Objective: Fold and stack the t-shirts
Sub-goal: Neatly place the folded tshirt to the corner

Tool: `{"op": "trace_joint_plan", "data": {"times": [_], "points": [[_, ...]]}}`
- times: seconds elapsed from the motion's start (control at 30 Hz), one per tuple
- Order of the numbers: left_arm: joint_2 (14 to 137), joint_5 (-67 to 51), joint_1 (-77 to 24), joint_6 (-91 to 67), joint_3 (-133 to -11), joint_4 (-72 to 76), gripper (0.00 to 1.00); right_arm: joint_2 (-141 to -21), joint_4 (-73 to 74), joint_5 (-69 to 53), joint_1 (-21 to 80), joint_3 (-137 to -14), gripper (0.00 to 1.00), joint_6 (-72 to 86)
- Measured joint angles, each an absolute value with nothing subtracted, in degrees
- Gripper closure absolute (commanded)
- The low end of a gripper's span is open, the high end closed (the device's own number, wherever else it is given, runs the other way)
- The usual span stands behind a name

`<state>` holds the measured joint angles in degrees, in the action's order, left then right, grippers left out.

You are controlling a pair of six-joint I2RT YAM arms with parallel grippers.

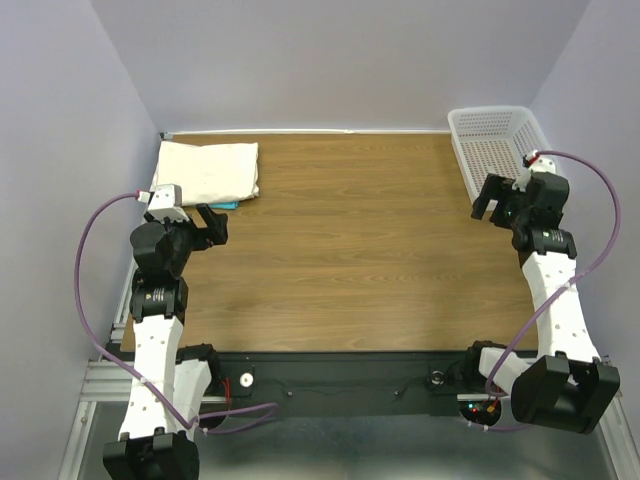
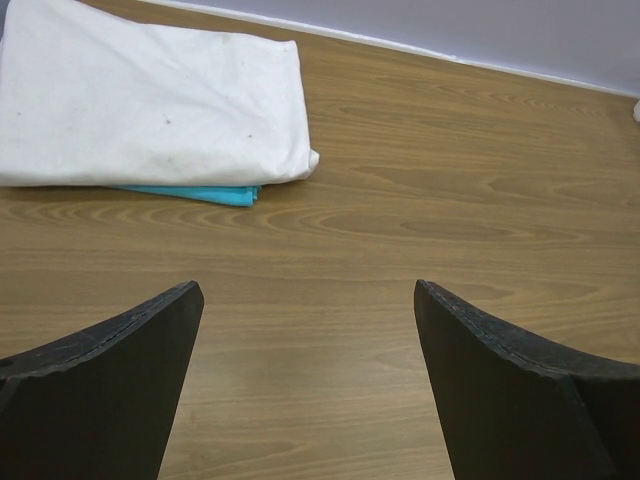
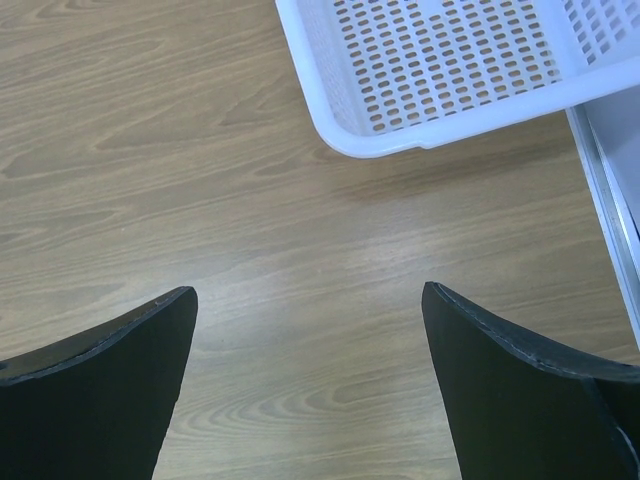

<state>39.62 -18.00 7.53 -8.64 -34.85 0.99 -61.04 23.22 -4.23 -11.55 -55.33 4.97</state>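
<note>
Showing cream t-shirt [image 2: 150,95] atop turquoise t-shirt [image 2: 205,193]: left wrist; basket [image 3: 315,70]: right wrist

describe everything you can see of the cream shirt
The cream shirt is folded into a rough rectangle of soft, off-white cloth, lightly creased, with a few tiny dark specks on top. It lies flat at the far left corner of the table, stacked on a folded blue shirt whose edge peeks out under its near side. No sleeves or collar show.
</note>
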Motion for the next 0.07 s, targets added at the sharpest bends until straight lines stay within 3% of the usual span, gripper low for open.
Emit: {"op": "trace_joint_plan", "data": {"times": [0.07], "points": [[39.62,-18.00,7.53,-8.64,-34.85,0.99,0.01,-61.04,23.03,-4.16,-11.55,-55.33,0.00,4.95]]}}
